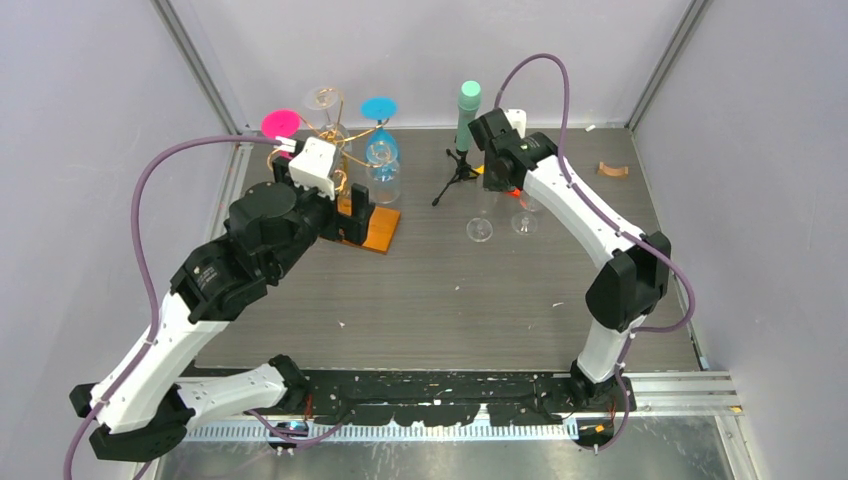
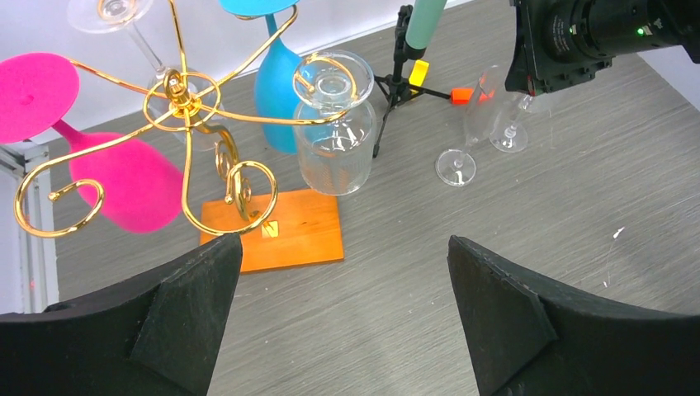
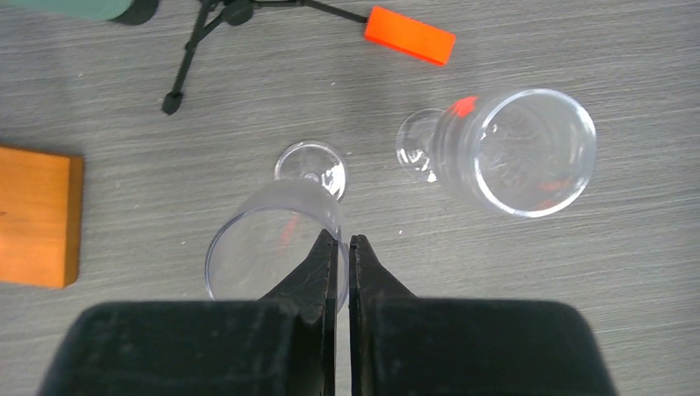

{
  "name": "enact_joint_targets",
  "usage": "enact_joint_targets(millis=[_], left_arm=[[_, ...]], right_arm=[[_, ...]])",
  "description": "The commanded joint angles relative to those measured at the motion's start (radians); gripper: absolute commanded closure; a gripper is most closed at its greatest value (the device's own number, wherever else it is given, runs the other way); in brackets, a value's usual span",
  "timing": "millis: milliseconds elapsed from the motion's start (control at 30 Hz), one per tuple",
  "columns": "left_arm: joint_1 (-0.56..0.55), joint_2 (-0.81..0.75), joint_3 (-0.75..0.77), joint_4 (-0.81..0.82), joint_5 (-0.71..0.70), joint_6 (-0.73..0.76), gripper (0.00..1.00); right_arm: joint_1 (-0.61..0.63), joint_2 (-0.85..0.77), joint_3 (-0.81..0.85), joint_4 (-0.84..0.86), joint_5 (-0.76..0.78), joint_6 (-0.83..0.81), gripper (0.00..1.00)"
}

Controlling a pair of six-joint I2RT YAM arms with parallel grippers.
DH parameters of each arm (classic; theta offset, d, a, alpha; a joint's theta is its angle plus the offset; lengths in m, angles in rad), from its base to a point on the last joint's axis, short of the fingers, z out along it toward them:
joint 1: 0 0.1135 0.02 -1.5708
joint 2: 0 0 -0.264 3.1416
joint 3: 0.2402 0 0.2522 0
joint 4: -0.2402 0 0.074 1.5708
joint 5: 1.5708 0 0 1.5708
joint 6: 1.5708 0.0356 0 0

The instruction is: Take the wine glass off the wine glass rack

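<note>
At left, the gold wine glass rack [image 2: 186, 103] carries hanging glasses [image 2: 124, 186] above its wooden base [image 2: 285, 235]. The left gripper [image 2: 342, 247] gapes wide and empty just before it. Right of centre, the right gripper [image 3: 343, 243] pinches a clear wine glass [image 3: 256, 247] by the rim, well apart from the rack.

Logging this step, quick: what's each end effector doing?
Left end effector: open, empty.
Right end effector: closed on the rim of a clear wine glass.

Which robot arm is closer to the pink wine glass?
Left. The left fingers hover by the gold wire rack where the pink wine glass hangs; the right fingers pinch a clear wine glass far off.
</note>
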Motion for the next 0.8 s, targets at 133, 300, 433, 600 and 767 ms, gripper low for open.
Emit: enact_joint_targets(millis=[133, 300, 433, 600, 767], left_arm=[[0.004, -0.005, -0.006, 0.015, -0.056, -0.024, 0.00], [0.005, 0.005, 0.006, 0.004, -0.076, -0.036, 0.00], [0.006, 0.010, 0.013, 0.018, -0.082, -0.032, 0.00], [0.026, 0.038, 0.037, 0.020, -0.090, -0.043, 0.00], [0.104, 0.072, 0.071, -0.006, -0.032, -0.093, 0.00]], right_arm=[[-0.026, 0.043, 0.082, 0.026, -0.016, -0.023, 0.95], [-0.030, 0.044, 0.111, 0.015, -0.024, -0.011, 0.79], [-0.031, 0.014, 0.138, 0.013, -0.033, -0.007, 0.63], [-0.031, -0.035, 0.190, 0.014, -0.072, -0.008, 0.51], [-0.031, -0.126, 0.157, 0.107, -0.207, 0.018, 0.49]])
